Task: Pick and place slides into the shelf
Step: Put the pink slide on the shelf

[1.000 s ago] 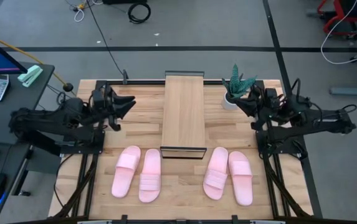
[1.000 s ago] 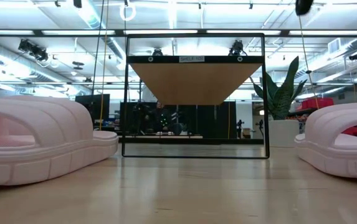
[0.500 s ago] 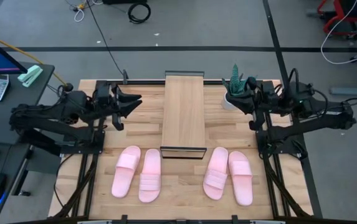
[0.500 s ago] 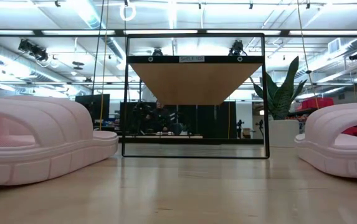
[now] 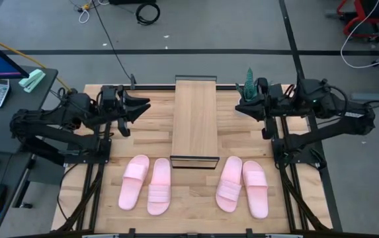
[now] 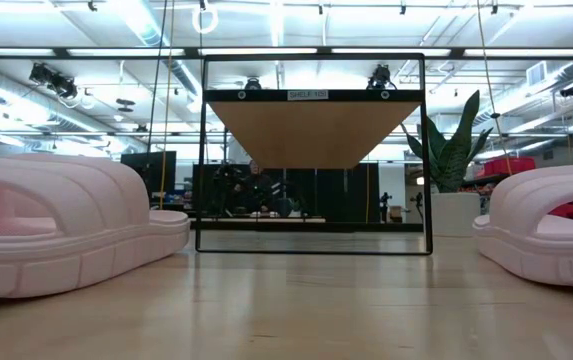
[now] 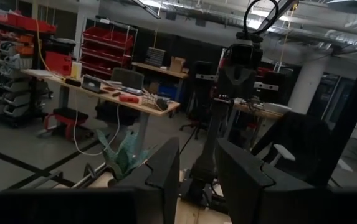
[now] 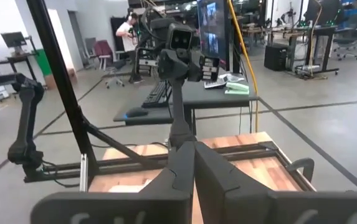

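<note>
Both arms have swung inward toward the shelf (image 5: pixel 194 119) since a second ago. Left gripper (image 5: pixel 139 106), fingers spread, hovers over the far-left tabletop (image 5: pixel 196 205) beside the shelf; right gripper (image 5: pixel 242 108), fingers pressed together, hangs at the far right, covering most of a small potted plant (image 5: pixel 249 80). All four slides lie on the near tabletop, well apart from both grippers: one pair near-left (image 5: pixel 146 184), one pair near-right (image 5: pixel 243 186). The shelf board stands bare between them. Likely hazards: the right arm brushing the plant as it turns toward the slides, and each pair lying so close together that a grasp on one slide nudges its neighbour.
</note>
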Robot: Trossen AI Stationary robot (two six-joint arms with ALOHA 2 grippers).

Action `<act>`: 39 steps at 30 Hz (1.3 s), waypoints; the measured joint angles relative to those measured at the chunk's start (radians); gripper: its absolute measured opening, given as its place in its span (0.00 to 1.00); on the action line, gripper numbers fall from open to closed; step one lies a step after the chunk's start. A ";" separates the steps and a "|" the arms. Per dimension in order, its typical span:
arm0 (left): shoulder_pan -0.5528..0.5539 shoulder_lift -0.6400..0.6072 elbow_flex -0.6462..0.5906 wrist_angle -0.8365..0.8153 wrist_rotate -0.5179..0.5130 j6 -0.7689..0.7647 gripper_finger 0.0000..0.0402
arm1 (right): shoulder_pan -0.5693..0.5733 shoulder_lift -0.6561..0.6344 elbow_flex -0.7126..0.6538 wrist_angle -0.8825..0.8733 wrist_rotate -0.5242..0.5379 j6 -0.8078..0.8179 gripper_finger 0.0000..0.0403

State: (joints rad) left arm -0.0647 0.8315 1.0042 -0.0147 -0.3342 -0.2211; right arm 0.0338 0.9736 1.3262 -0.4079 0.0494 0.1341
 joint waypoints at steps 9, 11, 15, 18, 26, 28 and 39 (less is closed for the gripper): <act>0.001 0.014 0.000 -0.010 0.006 0.033 0.34 | 0.000 0.014 0.000 -0.021 0.001 0.000 0.04; 0.005 0.016 0.000 -0.017 0.007 0.035 0.38 | 0.002 0.014 0.000 -0.020 0.000 -0.006 0.05; 0.018 0.022 0.000 -0.018 0.006 0.035 0.45 | 0.002 0.014 0.000 -0.021 -0.023 -0.031 0.08; 0.018 0.021 0.000 -0.015 0.006 0.034 0.52 | 0.002 0.014 0.000 -0.021 -0.026 -0.040 0.12; 0.018 0.021 0.000 -0.065 0.007 0.003 0.62 | 0.002 0.014 0.000 -0.022 -0.025 -0.041 0.24; 0.018 0.021 0.000 -0.080 0.007 -0.004 0.62 | 0.002 0.014 0.000 -0.025 -0.025 -0.051 0.26; 0.016 0.029 0.000 -0.455 0.096 -0.196 0.55 | 0.002 0.014 0.000 -0.109 -0.025 -0.083 0.26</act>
State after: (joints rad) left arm -0.0486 0.8608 1.0039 -0.4693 -0.2384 -0.4176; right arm 0.0353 0.9871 1.3262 -0.5170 0.0246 0.0509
